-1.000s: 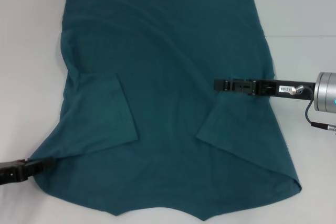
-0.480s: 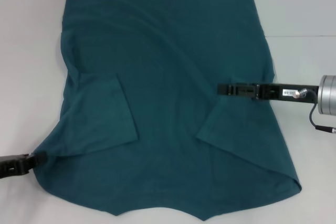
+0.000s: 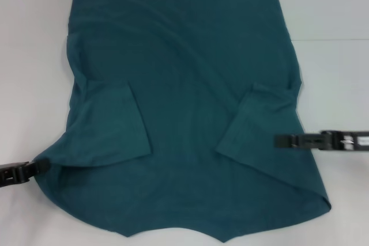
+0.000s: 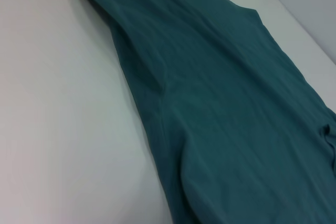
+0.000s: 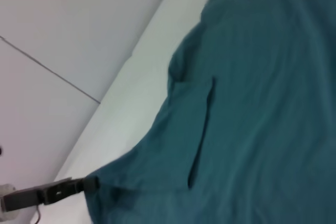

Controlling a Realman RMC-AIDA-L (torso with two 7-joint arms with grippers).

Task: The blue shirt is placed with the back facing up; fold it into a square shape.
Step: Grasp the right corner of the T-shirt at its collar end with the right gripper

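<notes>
We are holding our left tool point(image 3: 39, 167) at the blue shirt point(image 3: 179, 84) corner and our right tool point(image 3: 279, 140) over its side; the left tool is closed on the cloth, but we cannot tell whether the right one is open or closed.

This looks like a robot test bench in a lab rather than a home. The work surface is a plain white table point(image 3: 334, 15) with a matte, unmarked top and a thin straight seam running across its right side. In the right wrist view, a floor of large pale tiles point(image 5: 63, 30) with dark joint lines lies beyond the table's edge. No furniture, household goods or decoration show anywhere.
</notes>
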